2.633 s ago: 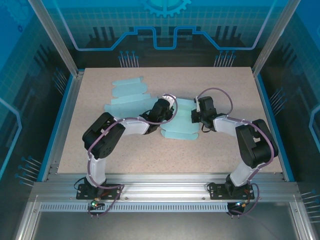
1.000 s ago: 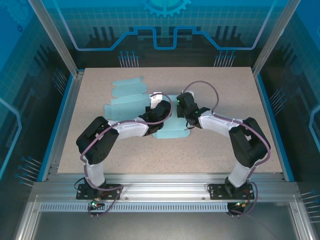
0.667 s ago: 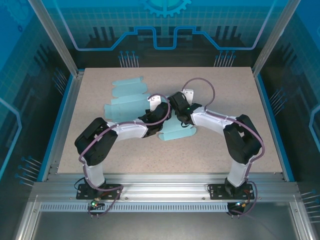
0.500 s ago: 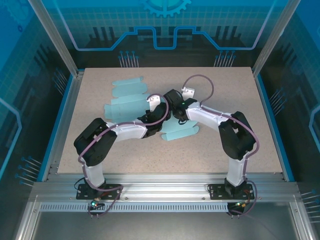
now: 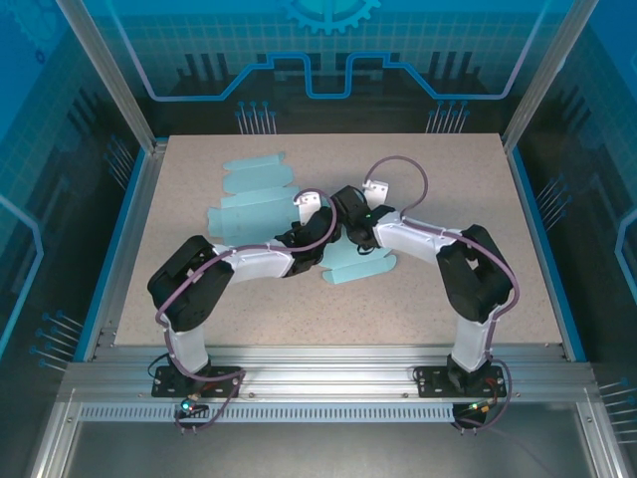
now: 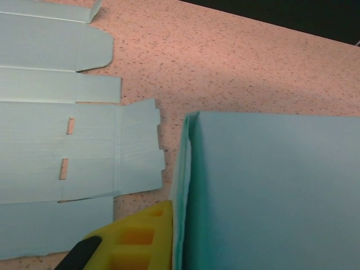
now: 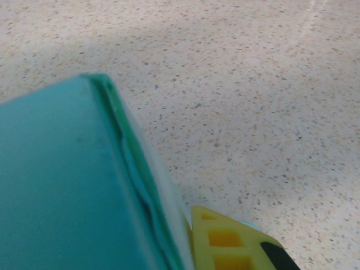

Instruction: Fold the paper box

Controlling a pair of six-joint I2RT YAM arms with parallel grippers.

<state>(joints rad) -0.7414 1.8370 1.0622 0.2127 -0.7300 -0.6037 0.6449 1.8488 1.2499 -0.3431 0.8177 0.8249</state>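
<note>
The paper box (image 5: 358, 265) is a pale teal cardboard blank in the middle of the table, part of it lifted and doubled up between the two grippers. My left gripper (image 5: 317, 225) and right gripper (image 5: 345, 211) meet tip to tip over it. In the left wrist view a yellow finger (image 6: 142, 241) presses against the edge of a raised teal panel (image 6: 270, 191); my left gripper (image 6: 178, 228) is shut on it. In the right wrist view the layered panel (image 7: 56, 185) stands against a yellow finger (image 7: 225, 243); my right gripper (image 7: 184, 228) is shut on that edge.
A second, flat unfolded teal blank (image 5: 254, 191) lies at the back left, close behind the left gripper, and its slotted panels (image 6: 56, 157) fill the left wrist view's left side. Speckled tabletop (image 5: 448, 179) stretches to the right and front. Metal frame posts stand at the corners.
My right gripper has moved a little left and up, carrying its side of the box. Less of the blank lies flat now.
</note>
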